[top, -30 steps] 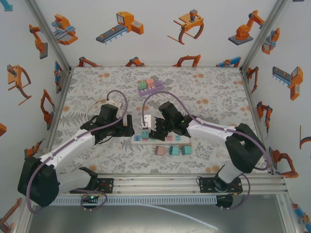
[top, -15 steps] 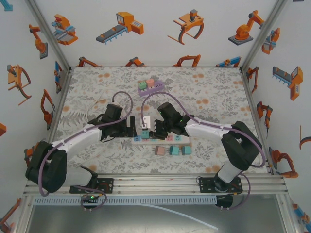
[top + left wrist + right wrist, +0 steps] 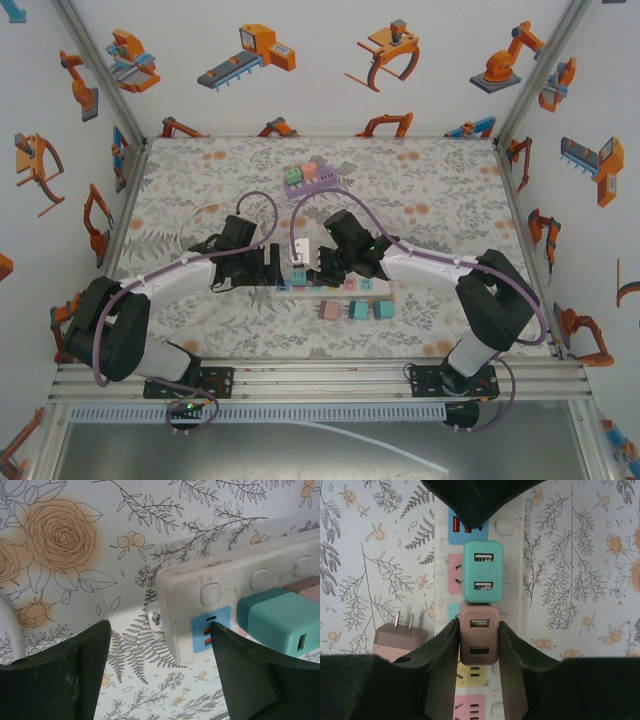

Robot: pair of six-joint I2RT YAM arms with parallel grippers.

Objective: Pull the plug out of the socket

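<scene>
A white power strip (image 3: 516,580) lies on the floral table, with a teal plug (image 3: 483,571) and a brown plug (image 3: 479,635) seated side by side in its sockets. My right gripper (image 3: 479,625) is shut on the brown plug, one pad against each side. My left gripper (image 3: 160,630) is open at the strip's end (image 3: 200,587). Its right finger (image 3: 255,675) stands before the blue socket (image 3: 212,628) and its left finger (image 3: 60,675) hangs over bare table. In the top view both grippers, left (image 3: 275,265) and right (image 3: 310,268), meet over the strip (image 3: 335,293).
A loose brown plug (image 3: 397,637) lies on its side beside the strip. Three loose plugs (image 3: 356,310) sit just in front of the strip. A purple strip with plugs (image 3: 308,177) rests at the back. Patterned walls enclose the table.
My right gripper has closed onto the brown plug. My left arm has come down at the strip's end, and its jaws have narrowed.
</scene>
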